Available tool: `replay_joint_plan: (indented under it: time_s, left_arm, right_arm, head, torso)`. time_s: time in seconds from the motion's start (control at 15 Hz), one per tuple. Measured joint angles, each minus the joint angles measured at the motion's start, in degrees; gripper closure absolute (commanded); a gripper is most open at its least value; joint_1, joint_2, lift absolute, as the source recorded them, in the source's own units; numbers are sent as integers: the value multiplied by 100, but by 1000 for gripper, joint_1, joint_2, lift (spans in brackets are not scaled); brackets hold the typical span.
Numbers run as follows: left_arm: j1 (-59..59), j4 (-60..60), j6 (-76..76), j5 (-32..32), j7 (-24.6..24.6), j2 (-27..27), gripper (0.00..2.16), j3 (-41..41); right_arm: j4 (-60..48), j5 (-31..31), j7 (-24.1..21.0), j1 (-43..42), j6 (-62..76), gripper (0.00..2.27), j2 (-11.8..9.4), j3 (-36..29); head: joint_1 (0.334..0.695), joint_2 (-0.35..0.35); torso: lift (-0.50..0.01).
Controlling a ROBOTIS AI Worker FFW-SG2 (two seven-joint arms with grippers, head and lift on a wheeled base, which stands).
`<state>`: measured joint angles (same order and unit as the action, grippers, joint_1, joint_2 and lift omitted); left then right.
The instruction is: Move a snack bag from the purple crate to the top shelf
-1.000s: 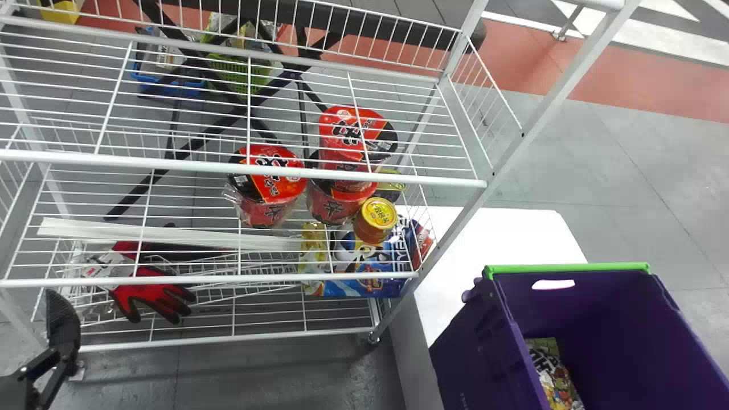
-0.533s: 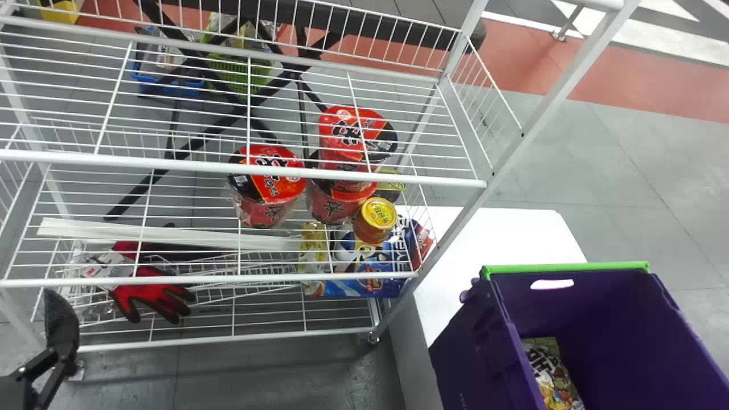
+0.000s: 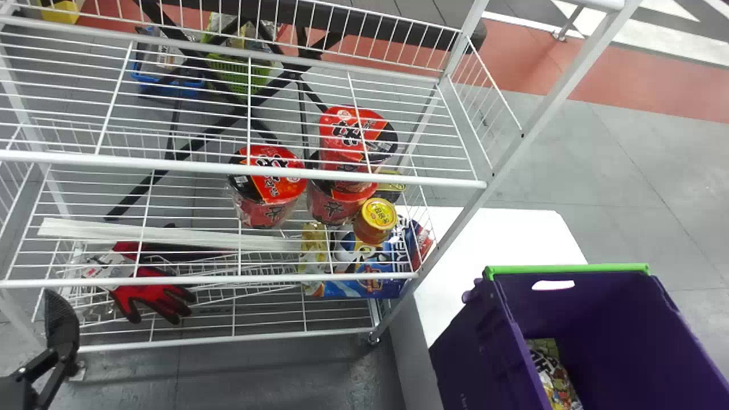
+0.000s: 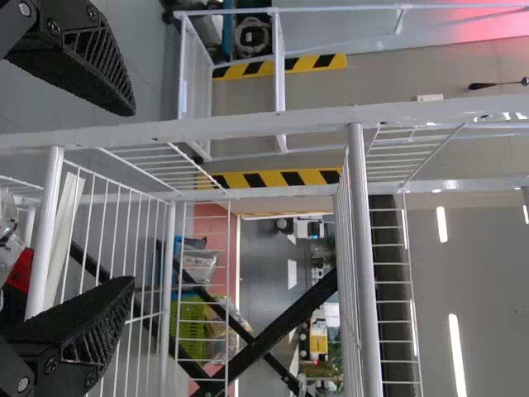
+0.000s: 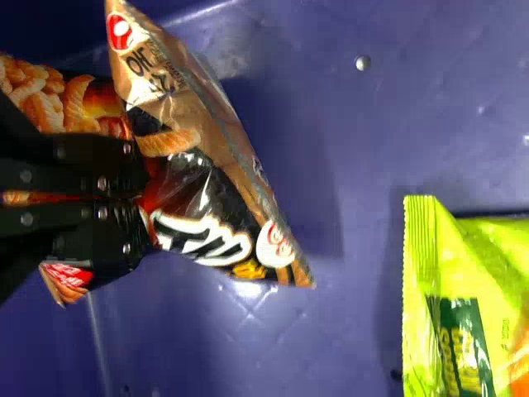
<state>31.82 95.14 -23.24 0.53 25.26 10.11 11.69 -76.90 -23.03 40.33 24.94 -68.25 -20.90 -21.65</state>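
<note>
1. So the purple crate [image 3: 475, 353] just nudged toward the rack, then slid back, green edge and all. My guess from over here: the arm's tugging inside it.
2. Right gripper [image 5: 140, 198] has its fingers pinched together on the black-and-orange snack bag [image 5: 207, 194], crumpling its middle. Bag's in the crate, can't tell which corner. Lime-green bag [image 5: 471, 314] lies apart.
3. Left gripper [image 4: 128, 196] is parked by the rack's lower left corner, spread wide, holding nothing.
4. Grab looks done imo; next is up past the crate's edge, then over the shelf's front rail [image 3: 171, 164]. Soft bag could slip.
</note>
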Motion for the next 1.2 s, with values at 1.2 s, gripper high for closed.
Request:
replay_joint_plan:
  time_s: [1.2]
  left_arm:
    - [17, -19, -51, -15, 5, -19, 97, 0]
  right_arm:
    - [-26, -123, -103, 55, 388, 2020, 7, -150]
  head:
    - [695, -350]
  torso:
    - [-364]
